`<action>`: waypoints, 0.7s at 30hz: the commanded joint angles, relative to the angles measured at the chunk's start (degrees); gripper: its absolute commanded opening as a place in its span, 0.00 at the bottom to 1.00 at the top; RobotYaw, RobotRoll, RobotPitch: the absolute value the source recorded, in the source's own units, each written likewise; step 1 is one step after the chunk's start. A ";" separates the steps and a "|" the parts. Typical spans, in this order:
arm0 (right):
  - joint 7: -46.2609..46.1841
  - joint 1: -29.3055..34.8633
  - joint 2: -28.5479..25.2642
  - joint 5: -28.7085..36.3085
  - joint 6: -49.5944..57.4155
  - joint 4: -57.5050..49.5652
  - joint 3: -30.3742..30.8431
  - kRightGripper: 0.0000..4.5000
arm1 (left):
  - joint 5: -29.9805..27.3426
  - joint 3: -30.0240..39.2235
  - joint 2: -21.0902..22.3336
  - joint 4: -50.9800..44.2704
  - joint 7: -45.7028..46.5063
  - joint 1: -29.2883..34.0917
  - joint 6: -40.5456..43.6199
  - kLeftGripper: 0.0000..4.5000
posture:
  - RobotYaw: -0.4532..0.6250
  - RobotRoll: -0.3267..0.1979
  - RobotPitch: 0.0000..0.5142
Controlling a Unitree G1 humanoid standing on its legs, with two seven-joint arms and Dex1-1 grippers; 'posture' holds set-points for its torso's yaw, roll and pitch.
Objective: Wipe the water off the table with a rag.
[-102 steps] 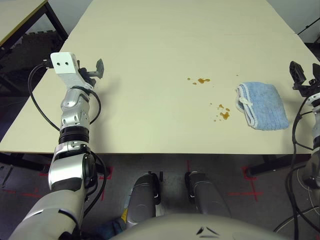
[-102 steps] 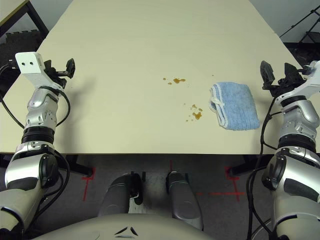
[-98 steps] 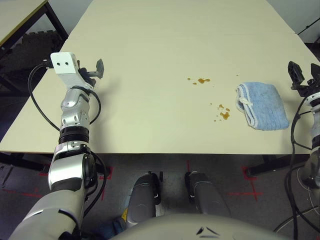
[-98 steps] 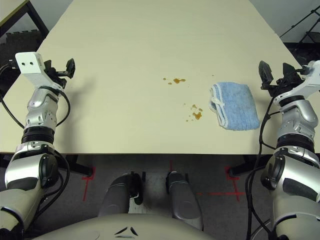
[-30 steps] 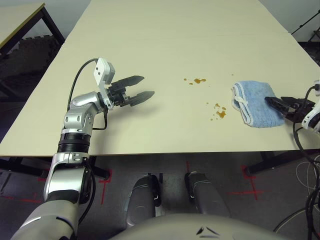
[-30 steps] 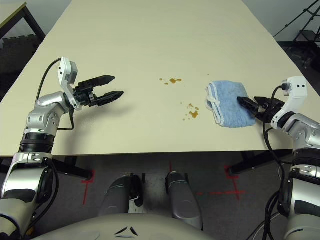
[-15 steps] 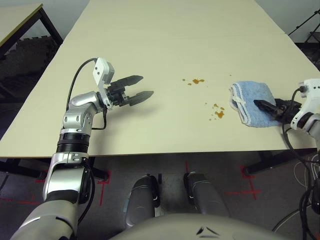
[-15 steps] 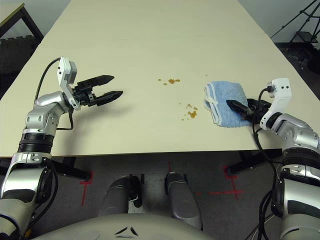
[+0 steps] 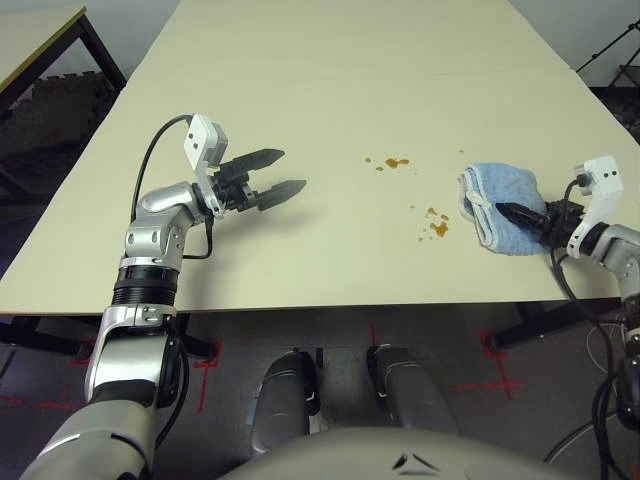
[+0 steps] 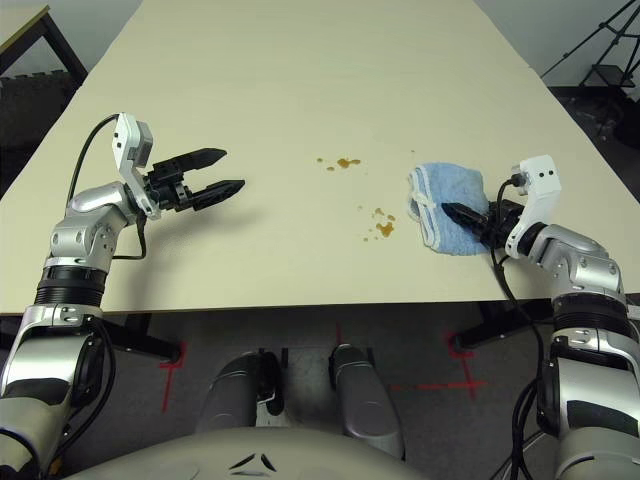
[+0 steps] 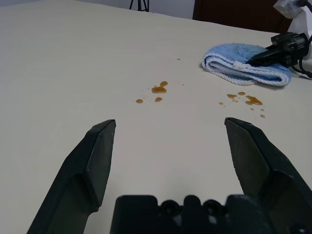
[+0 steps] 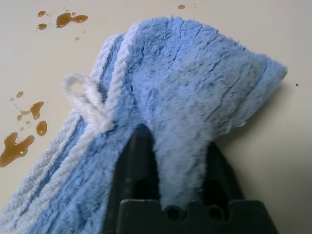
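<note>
Presently we find the right gripper (image 10: 478,224) down on the rag (image 12: 195,73), its two fingers drawn in on a bunched fold of blue terry that stands up between them. A second ago we had that gripper with its fingers at the rag's outer edge; it now sits further in over the cloth. Its fingers, wide apart in the earlier frames, have come together, though we note that the dark fingertips are poorly seen in the right wrist view, so the firmness of the hold appears likely rather than certain.

We record the rag on the table (image 9: 300,120), to the right of the water (image 9: 440,229), its white edging and loop facing the splotches without touching them. The amber liquid lies in two small clusters, one nearer the robot and one farther off, both unchanged in shape since the earlier frames.

We observe the left gripper (image 9: 292,175) above the table's left part, fingers spread well apart with nothing between them, much as it stood a second ago.
</note>
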 commanded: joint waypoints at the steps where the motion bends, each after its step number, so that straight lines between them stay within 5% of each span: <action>1: -0.90 -0.50 0.55 1.25 2.40 -0.20 -1.18 0.04 | 0.87 -0.25 0.24 0.58 0.27 0.54 -0.50 1.00 | 0.26 0.62 0.26; 21: -7.73 4.18 3.27 2.08 18.71 -19.89 2.63 0.00 | 2.11 -0.84 0.55 2.26 -0.53 0.02 -1.97 1.00 | 0.26 0.62 0.26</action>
